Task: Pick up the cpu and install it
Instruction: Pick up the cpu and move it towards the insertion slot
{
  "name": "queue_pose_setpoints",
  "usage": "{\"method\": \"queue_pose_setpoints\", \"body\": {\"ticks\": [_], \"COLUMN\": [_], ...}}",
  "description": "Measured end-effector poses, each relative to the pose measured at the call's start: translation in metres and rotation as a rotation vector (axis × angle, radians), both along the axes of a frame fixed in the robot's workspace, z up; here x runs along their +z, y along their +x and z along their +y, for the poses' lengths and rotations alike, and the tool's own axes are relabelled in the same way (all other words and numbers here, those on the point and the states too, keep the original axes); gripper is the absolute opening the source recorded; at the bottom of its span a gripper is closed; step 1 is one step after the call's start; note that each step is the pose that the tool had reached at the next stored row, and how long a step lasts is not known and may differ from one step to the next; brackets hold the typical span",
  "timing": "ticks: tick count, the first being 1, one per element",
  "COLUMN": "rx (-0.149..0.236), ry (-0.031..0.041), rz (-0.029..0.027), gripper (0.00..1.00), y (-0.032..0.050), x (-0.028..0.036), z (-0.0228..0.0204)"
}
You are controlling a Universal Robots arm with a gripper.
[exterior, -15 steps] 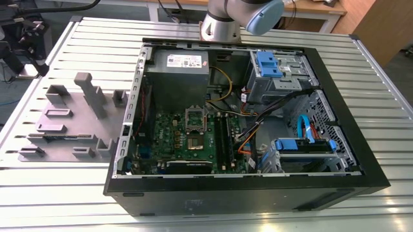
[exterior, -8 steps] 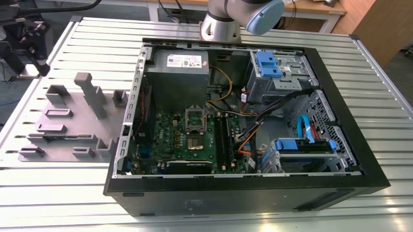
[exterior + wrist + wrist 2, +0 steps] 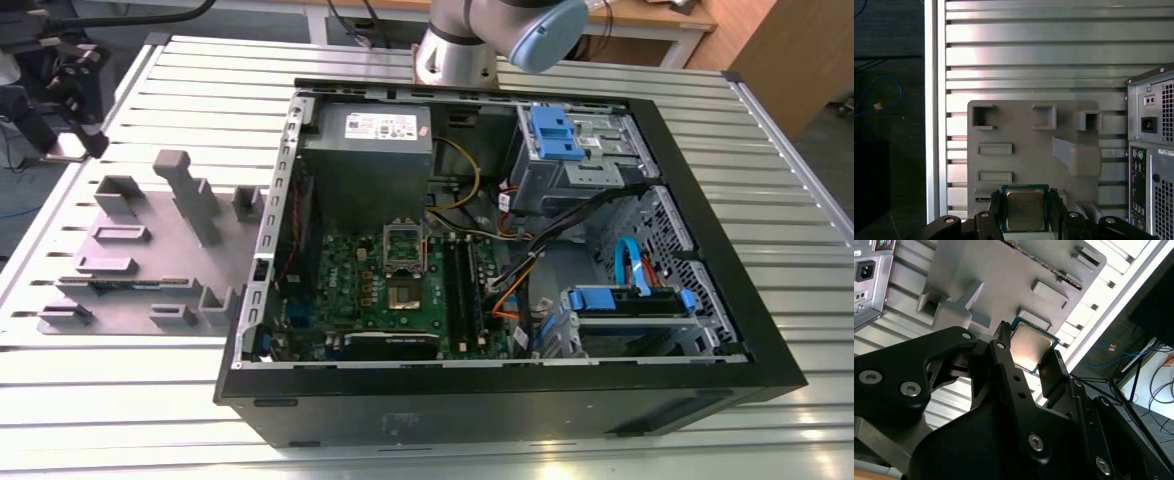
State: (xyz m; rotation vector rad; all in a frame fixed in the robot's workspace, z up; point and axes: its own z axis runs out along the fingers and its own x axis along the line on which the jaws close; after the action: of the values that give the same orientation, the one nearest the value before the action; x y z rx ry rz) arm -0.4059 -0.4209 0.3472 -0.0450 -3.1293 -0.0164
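Clenching the two black fingers (image 3: 996,206) of the gripper (image 3: 1025,200) on the cpu (image 3: 1025,212), pinching it by two opposite green edges with the silvery-grey metal top turned toward the cameras in both wrist views. Carrying the chip in the air, touching nothing but the fingers, well above the lilac-grey holder plate (image 3: 1019,132) lying on the slatted metal table (image 3: 1029,45). Hanging over that plate rather than over the open computer case (image 3: 1150,150) standing just beside it, rear panel showing in the first wrist view. Showing, in the exterior view, the robot arm (image 3: 487,40) rising near the case wall by the grey power supply (image 3: 367,150), with the green motherboard (image 3: 360,300) lying exposed inside the case. Finding the cpu socket (image 3: 404,293) near the middle of that board, its dark metal frame (image 3: 404,240) tipped up and open and, as far as can be told, nothing seated in it. Judging the pick-up as done: chip grasped firmly and clear of its holder. Judging the install as not yet done: chip well apart from the socket, outside the case altogether, and the frame not closed over anything.
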Motion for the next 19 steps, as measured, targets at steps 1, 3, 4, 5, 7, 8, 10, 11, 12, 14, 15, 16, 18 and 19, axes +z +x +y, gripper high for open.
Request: {"method": "queue_pose_setpoints", "body": {"ticks": [1, 3, 4, 5, 7, 8, 10, 11, 12, 14, 15, 16, 18, 19], "rx": [0.0, 0.0, 0.0, 0.0, 0.0, 0.0, 0.0, 0.0, 0.0, 0.0, 0.0, 0.0, 0.0, 0.0], "ry": [0.0, 0.0001, 0.0, 0.0, 0.0, 0.0, 0.0, 0.0, 0.0, 0.0, 0.0, 0.0, 0.0001, 0.0], "rz": [-0.0001, -0.0001, 0.0, 0.0, 0.0, 0.0, 0.0, 0.0, 0.0, 0.0, 0.0, 0.0, -0.0001, 0.0], "gripper": [0.47, 0.47, 0.47, 0.47, 0.47, 0.47, 0.47, 0.47, 0.47, 0.47, 0.47, 0.47, 0.47, 0.47], "y": [0.0004, 0.001, 0.0012, 0.0022, 0.0034, 0.0036, 0.0044, 0.0052, 0.0059, 0.0078, 0.0087, 0.0097, 0.0114, 0.0122], "x": [0.0, -0.0001, 0.0, 0.0, 0.0, 0.0, 0.0, 0.0, 0.0, 0.0, 0.0, 0.0, -0.0001, 0.0], "z": [0.0, 0.0, 0.0, 0.0, 0.0, 0.0, 0.0, -0.0001, 0.0, 0.0, 0.0, 0.0, 0.0, 0.0]}}
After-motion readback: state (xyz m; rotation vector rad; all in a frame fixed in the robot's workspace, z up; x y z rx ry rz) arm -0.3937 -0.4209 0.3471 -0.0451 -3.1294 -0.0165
